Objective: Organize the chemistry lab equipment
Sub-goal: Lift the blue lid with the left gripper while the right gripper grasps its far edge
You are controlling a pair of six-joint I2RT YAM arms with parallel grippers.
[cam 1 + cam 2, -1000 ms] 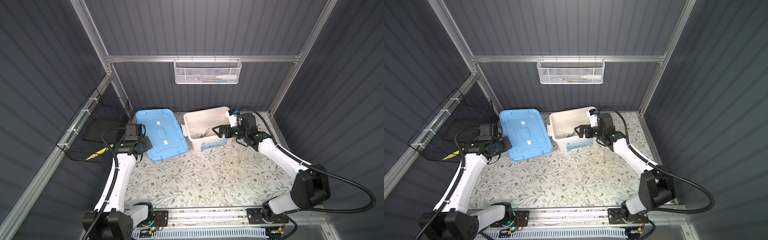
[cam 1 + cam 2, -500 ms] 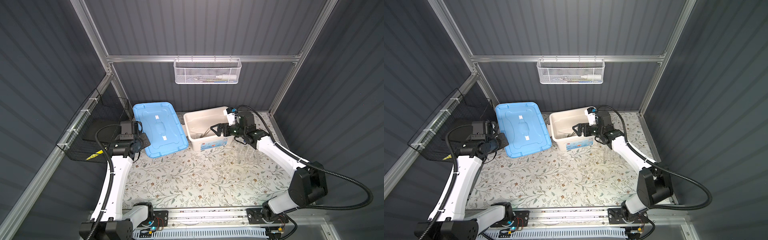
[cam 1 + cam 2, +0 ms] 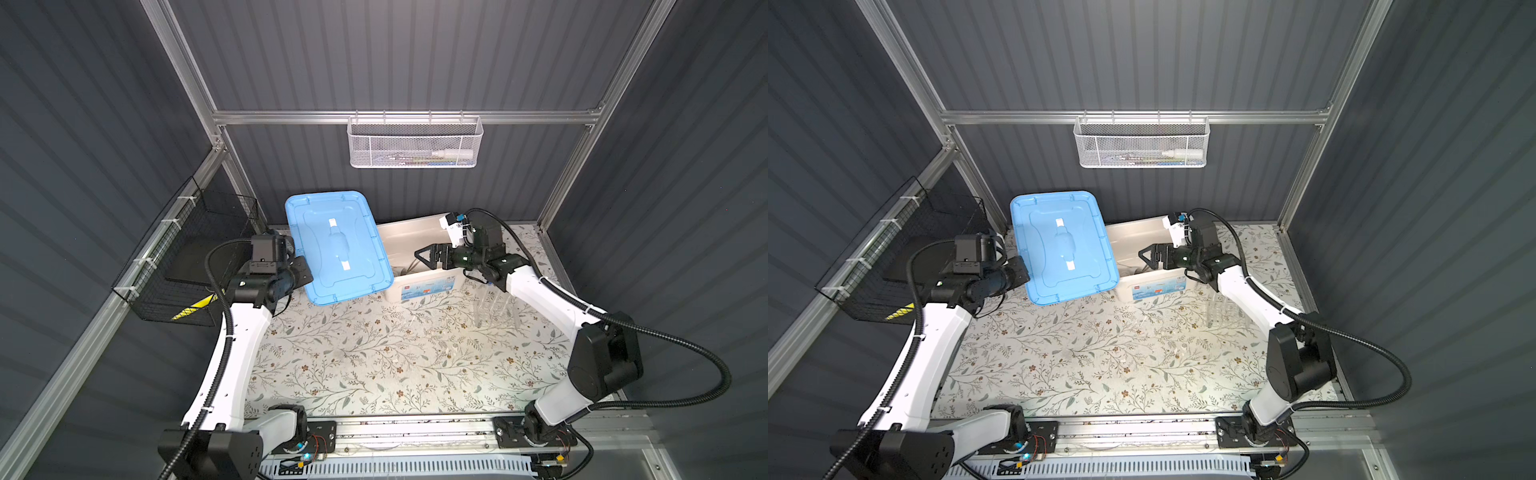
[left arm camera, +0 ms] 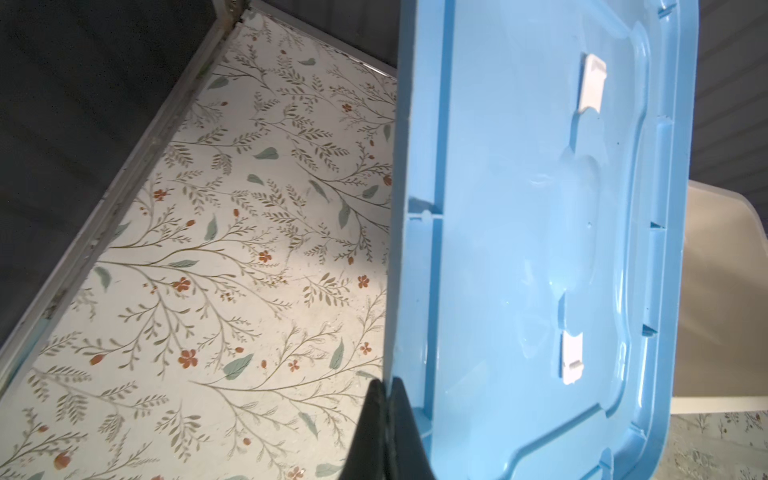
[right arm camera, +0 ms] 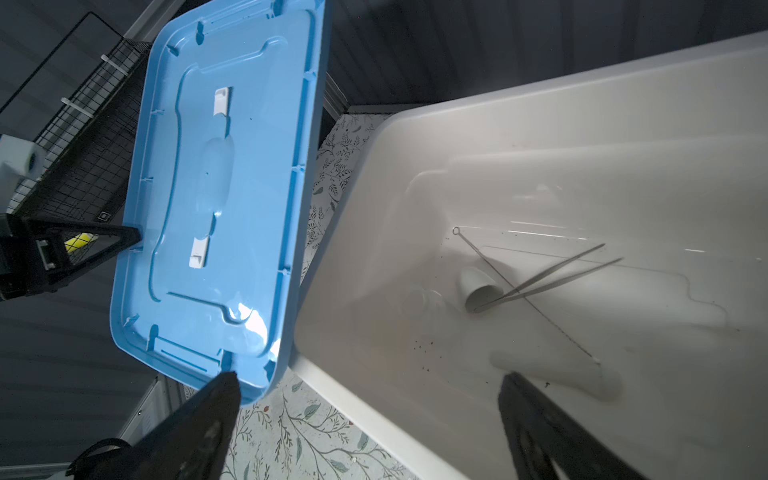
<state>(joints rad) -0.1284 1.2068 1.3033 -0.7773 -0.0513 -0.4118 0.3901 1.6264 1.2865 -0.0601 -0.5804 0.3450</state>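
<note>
Two arms split work: left end effector [image 4: 387, 390] clenched on blue lid [image 3: 338, 247] edge, holds it tilted clear of box [image 3: 409, 227]; right end effector [image 3: 419, 255] spread wide above opening, ready for lid's other edge.

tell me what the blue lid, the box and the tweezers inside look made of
Blue lid: glossy moulded plastic, ribbed rim, bright glare spots. Box: smooth cream plastic, soft sheen. Tweezers: likely metal, thin grey prongs with a dull shine.
</note>
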